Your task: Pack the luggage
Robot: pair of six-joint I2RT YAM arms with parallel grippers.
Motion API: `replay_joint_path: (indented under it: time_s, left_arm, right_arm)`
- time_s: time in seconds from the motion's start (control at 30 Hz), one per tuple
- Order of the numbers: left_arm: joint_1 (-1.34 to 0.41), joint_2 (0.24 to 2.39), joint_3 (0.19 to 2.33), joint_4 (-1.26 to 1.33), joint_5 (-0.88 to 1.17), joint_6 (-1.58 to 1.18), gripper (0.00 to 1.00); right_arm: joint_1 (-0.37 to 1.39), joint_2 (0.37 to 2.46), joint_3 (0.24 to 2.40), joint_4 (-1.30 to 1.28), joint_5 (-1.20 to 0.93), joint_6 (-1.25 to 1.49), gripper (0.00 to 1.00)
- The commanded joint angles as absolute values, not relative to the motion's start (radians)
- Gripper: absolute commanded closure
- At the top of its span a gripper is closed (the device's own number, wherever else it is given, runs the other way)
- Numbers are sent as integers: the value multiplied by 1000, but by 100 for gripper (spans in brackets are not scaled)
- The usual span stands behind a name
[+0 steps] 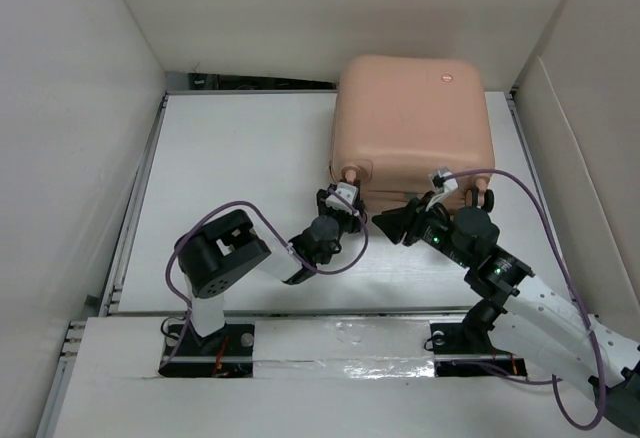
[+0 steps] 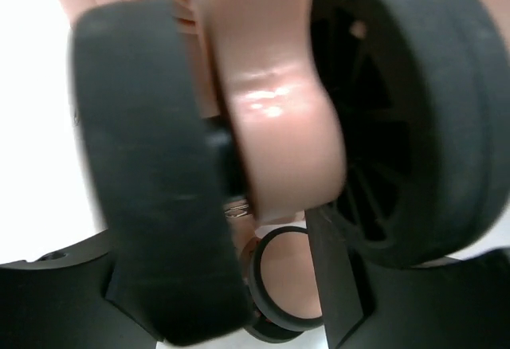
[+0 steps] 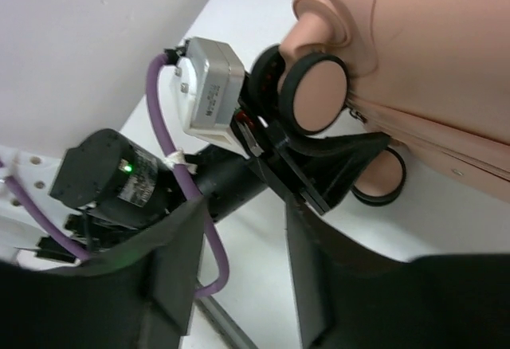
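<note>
One white bench (image 1: 230, 148) carries the luggage (image 1: 410, 118), closed and lying flat at the far right, with its wheels toward the arms. The right pincer (image 3: 245, 221) hangs just beside the near edge, jaws apart and empty. The left pincer (image 1: 342, 206) straddles the near-left caster wheel (image 2: 151, 166); whether it squeezes the wheel, I cannot tell.

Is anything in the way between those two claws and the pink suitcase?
Nothing loose. The left gripper is right up against a caster wheel of the luggage. The right gripper sits by the same near edge, but points sideways at the left gripper, which lies between it and that wheel.
</note>
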State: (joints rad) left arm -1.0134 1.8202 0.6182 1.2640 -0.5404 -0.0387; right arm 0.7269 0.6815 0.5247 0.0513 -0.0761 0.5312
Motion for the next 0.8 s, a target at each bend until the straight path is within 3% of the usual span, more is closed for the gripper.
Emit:
replay_joint_path:
  time_s: [0.0, 0.03, 0.17, 0.3, 0.53, 0.57, 0.6, 0.63, 0.73, 0.77]
  left_arm:
    - [-1009, 1825, 692, 2020, -610, 37, 45]
    - [-1018, 1827, 696, 2032, -620, 43, 48]
    - [-1042, 1807, 729, 2066, -690, 161, 86]
    - [-1025, 1731, 664, 2068, -727, 203, 100]
    - [-876, 1573, 434, 2011, -736, -54, 100]
    - [-864, 1509, 384, 1981, -694, -98, 100]
    - [-864, 1471, 362, 1947, -654, -132, 100]
    - [-864, 1394, 335, 1866, -576, -173, 96]
    - [-877, 1254, 350, 1630, -502, -230, 74]
    - [-877, 1171, 391, 1407, -456, -301, 51]
  right_arm:
    - [707, 660, 503, 55, -103, 505, 58]
    - [707, 660, 497, 58, -109, 503, 63]
    - [687, 654, 460, 45, -114, 500, 67]
    - [675, 626, 411, 43, -94, 500, 69]
    - [618, 561, 341, 38, -19, 511, 76]
    - [606, 563, 338, 38, -11, 509, 78]
    - [606, 578, 337, 44, -5, 499, 95]
    - [597, 593, 339, 54, -5, 486, 100]
    - [597, 650, 347, 78, -5, 474, 100]
    - [597, 660, 351, 84, 11, 471, 100]
